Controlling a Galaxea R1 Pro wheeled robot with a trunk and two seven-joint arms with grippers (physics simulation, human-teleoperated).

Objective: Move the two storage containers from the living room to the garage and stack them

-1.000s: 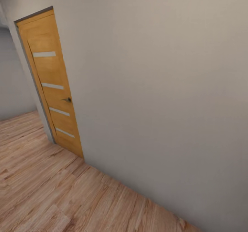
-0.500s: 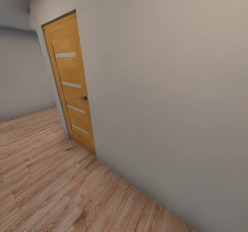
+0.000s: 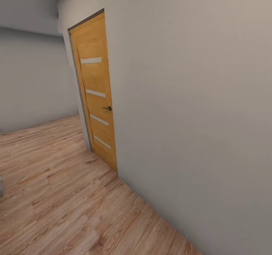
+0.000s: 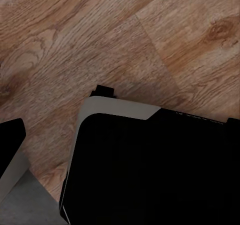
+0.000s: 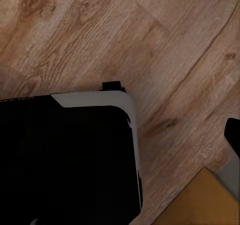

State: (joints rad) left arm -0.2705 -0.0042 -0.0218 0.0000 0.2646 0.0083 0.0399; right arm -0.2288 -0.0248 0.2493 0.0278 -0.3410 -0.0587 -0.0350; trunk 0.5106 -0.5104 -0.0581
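The storage containers are out of view, and so are the garage and its concrete floor. Both wrist views look down on light wood plank flooring and on my black, white-edged base. One dark fingertip of the left gripper shows at the edge of the left wrist view. One dark fingertip of the right gripper shows at the edge of the right wrist view. Nothing is held at either fingertip.
A plain grey-white wall runs close along my right. In it is a shut orange wooden door with pale slits and a dark handle. Wood plank floor stretches left toward a far wall.
The whole head picture has shifted, so the camera has turned left. The door now sits further right in the picture, and more floor and far wall show on the left.
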